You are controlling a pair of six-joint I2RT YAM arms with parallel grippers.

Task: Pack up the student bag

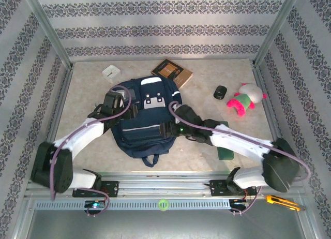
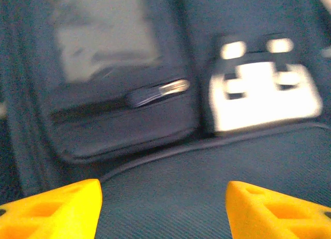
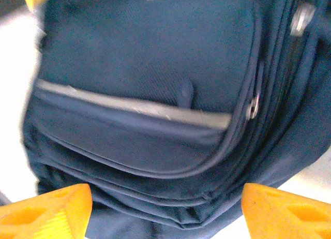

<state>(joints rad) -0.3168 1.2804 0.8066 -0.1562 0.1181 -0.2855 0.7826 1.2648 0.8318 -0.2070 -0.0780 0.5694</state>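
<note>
The student bag (image 1: pixel 147 126), a navy backpack with a grey-white patch (image 1: pixel 153 100) and a pale stripe, lies flat in the middle of the table. My left gripper (image 1: pixel 129 105) hovers over its upper left. In the left wrist view its yellow fingers (image 2: pixel 57 210) stand wide apart over the blurred navy fabric (image 2: pixel 207 172), near the patch (image 2: pixel 264 96) and a zip pull (image 2: pixel 160 91). My right gripper (image 1: pixel 168 129) is at the bag's right side. Its fingers (image 3: pixel 282 213) are spread open, and the front pocket's edge (image 3: pixel 155 197) lies between them.
A brown book (image 1: pixel 172 72) and a white square item (image 1: pixel 111 72) lie behind the bag. A small black cylinder (image 1: pixel 220 92) and a pink and white plush toy (image 1: pixel 245 99) sit to the right. A dark green object (image 1: pixel 226 148) lies under the right arm. A yellow cutter (image 1: pixel 282 202) rests on the near rail.
</note>
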